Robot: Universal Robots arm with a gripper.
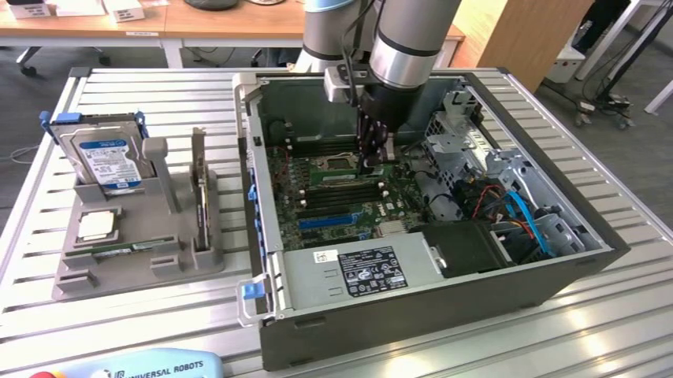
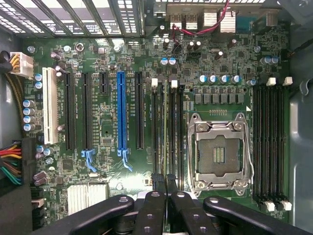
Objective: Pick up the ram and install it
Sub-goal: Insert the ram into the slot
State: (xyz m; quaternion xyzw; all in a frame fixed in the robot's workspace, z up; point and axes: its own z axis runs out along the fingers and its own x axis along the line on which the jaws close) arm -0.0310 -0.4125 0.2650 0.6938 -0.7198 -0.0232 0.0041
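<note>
My gripper [image 1: 370, 165] reaches down into the open computer case [image 1: 589, 260], just above the motherboard's memory slots [image 2: 168, 132] beside the empty processor socket [image 2: 220, 152]. Its black fingers [image 2: 159, 183] are pressed together. The ram [image 2: 165, 137] shows edge-on as a thin green strip running from between the fingertips along one memory slot. In the exterior view the ram [image 1: 345, 179] is a short green strip at the gripper's tip, standing in the slot area. My gripper [image 2: 165, 185] is shut on the ram's end.
On the exterior view's left a grey holder [image 1: 137, 268] carries a silver hard drive with a blue label [image 1: 109, 161] and a square processor chip [image 1: 94, 226]. The case also holds a power supply [image 1: 358, 272], a black fan [image 1: 478, 248] and blue cables [image 1: 526, 216]. Case walls stand close around the arm.
</note>
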